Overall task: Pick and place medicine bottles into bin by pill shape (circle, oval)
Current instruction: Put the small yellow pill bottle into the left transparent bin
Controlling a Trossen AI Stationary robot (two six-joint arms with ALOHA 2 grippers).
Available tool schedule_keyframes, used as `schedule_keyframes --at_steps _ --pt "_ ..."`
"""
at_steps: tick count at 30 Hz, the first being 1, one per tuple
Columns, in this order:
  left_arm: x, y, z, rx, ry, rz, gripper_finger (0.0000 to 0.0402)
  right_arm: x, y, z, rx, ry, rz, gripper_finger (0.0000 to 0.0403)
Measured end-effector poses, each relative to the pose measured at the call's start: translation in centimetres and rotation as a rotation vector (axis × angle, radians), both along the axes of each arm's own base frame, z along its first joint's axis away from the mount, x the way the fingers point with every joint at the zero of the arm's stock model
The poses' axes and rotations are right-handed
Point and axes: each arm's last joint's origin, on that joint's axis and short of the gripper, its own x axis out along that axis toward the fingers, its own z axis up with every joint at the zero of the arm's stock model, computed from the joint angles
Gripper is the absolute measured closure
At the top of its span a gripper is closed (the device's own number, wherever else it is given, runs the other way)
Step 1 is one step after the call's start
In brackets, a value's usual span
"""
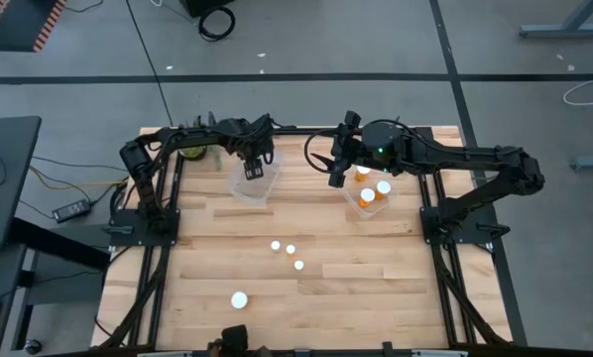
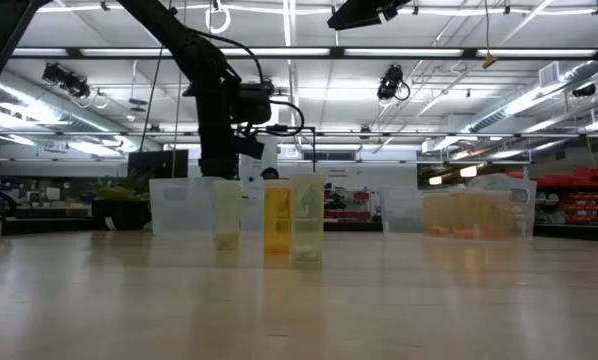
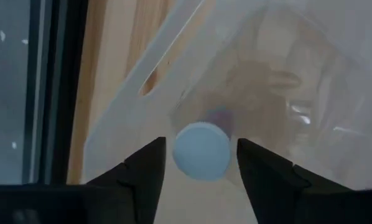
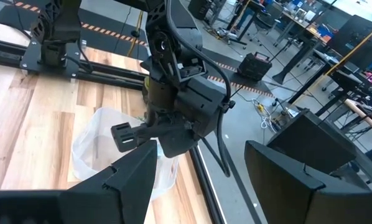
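My left gripper [image 1: 255, 165] points down into the clear left bin [image 1: 252, 186]. It is open. A bottle's round white cap [image 3: 201, 151] stands between its fingers with a narrow gap on each side, inside the bin's clear wall [image 3: 173, 56]. My right gripper [image 1: 337, 171] hangs open and holds nothing, high beside the right bin [image 1: 361, 210], which holds orange bottles with white caps [image 1: 368, 195]. Several more bottles [image 1: 291, 250] stand loose on the table's middle, and one [image 1: 239, 299] stands nearer the front edge. Three of them [image 2: 277, 220] show in the low view.
A small green plant [image 1: 192, 154] stands at the far left corner behind the left arm. The dark frame rails [image 1: 173, 213] run along both sides of the wooden table. Bare wood lies between the two bins and the loose bottles.
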Motion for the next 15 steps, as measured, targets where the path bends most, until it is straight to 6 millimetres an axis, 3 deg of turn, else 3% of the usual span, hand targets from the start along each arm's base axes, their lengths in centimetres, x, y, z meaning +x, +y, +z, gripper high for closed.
schedule_keyframes --at_steps 6,11,15 --pt "0.0 0.1 1.4 0.007 0.031 -0.011 0.015 0.0 0.0 0.0 0.001 0.003 0.0 0.0152" --pt "0.5 0.1 4.3 -0.019 0.045 0.019 0.0128 0.0 0.0 -0.1 0.002 0.009 0.0 0.0152" --pt "1.4 -1.2 6.3 -0.127 -0.006 -0.004 0.0126 0.0 0.0 -0.1 0.002 0.01 0.0 0.0152"
